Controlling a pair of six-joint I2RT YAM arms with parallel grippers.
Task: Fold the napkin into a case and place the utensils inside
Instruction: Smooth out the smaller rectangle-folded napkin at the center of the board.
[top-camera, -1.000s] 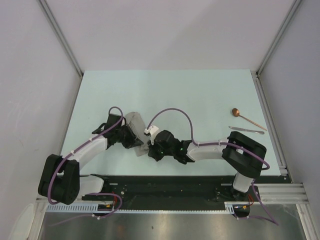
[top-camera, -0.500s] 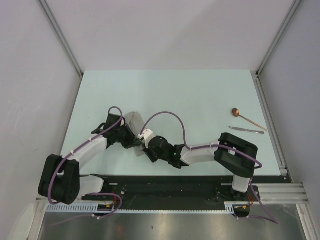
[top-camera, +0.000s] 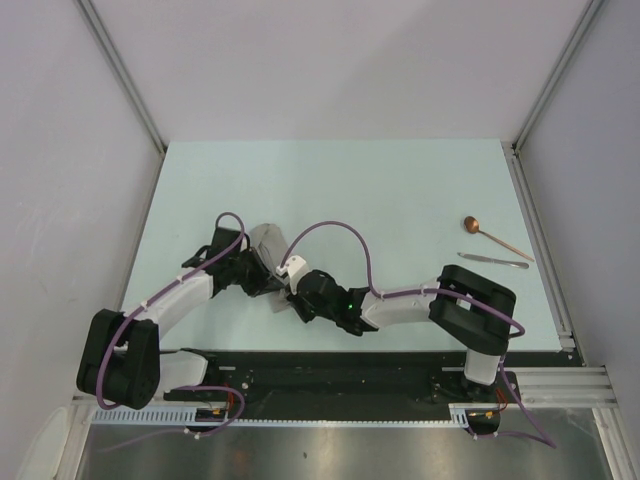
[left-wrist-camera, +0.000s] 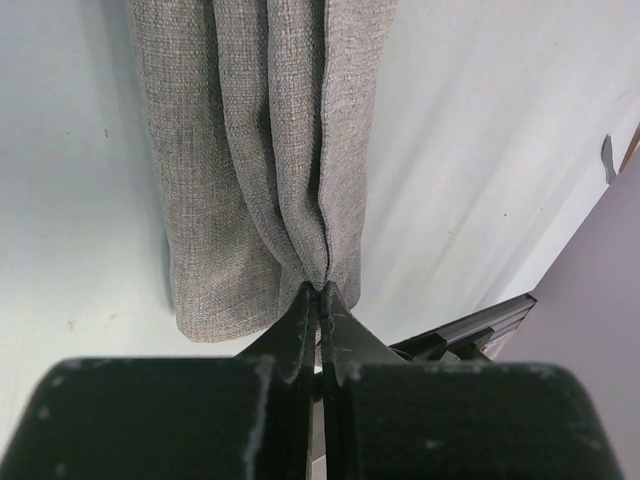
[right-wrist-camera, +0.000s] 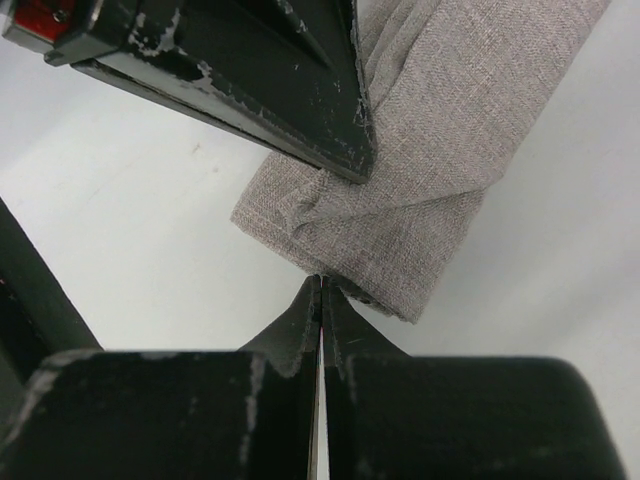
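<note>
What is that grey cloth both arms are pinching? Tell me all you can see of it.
The napkin is plain grey-beige woven fabric, folded lengthwise into a narrow, layered strip lying on the pale table. The left gripper is shut on its near end, bunching the layers into pleats. The right gripper is shut on the hem of that same end.

napkin (top-camera: 268, 238) mostly hidden from above, silvery utensil (top-camera: 493, 260) too small to identify
</note>
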